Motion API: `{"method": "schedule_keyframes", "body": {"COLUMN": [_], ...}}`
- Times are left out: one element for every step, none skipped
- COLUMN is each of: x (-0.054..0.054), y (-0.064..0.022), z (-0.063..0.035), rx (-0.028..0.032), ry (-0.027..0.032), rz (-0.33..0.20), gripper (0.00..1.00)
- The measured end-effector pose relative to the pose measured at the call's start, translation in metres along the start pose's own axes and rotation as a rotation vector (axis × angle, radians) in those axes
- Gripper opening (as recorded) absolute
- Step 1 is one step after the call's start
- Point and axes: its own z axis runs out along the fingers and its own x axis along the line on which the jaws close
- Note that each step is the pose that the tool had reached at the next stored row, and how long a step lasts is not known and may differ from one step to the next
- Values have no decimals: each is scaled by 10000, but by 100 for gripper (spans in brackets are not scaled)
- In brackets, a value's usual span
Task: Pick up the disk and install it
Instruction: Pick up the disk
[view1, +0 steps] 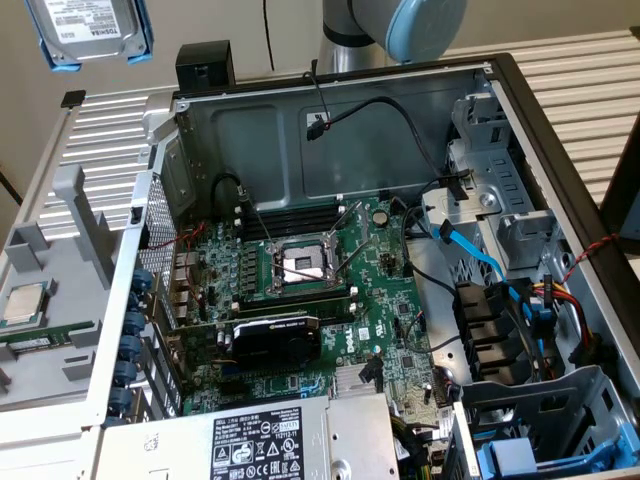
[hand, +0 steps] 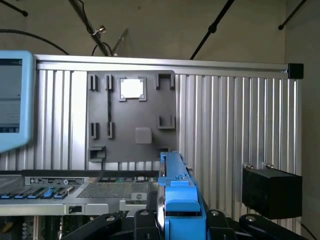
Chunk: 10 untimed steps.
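The disk (view1: 90, 30) hangs in the air at the exterior view's upper left, above the aluminium table and clear of the open computer case (view1: 330, 100). Its white label and blue carrier frame show. In the wrist view the disk (hand: 176, 185) appears edge-on, its blue frame standing upright between the black fingers (hand: 125, 225) of my gripper (hand: 180, 227), which is shut on it. Behind the case rises the arm (view1: 400, 25) with its light blue joint cap.
Inside the case lie the motherboard (view1: 390, 320), a black graphics card (view1: 275, 335) and drive bays (view1: 500, 340) with blue and black cables. A grey fixture tray (view1: 60, 260) holding a processor chip (view1: 25, 305) sits at the exterior view's left. A black box (view1: 203, 65) stands behind the case.
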Motion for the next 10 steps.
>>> {"method": "schedule_keyframes", "body": {"x": [0, 1, 2, 2, 2, 2, 3, 4, 5, 7], "y": [-17, -37, -63, -86, -106, -144, -183, -221, -261, -303], "z": [0, -1, -1, -2, -2, -3, -5, -5, -6, -8], "rx": [1, 1, 0, 0, 0, -8, -14, -17, -22, -28], "ry": [-1, -1, 0, -1, -1, 0, 0, 0, 0, 1], "rz": [-1, -1, 0, 0, -3, -13, -24, -35, -44, -47], "gripper": [37, 37, 37, 37, 37, 37, 37, 37, 37, 37]}}
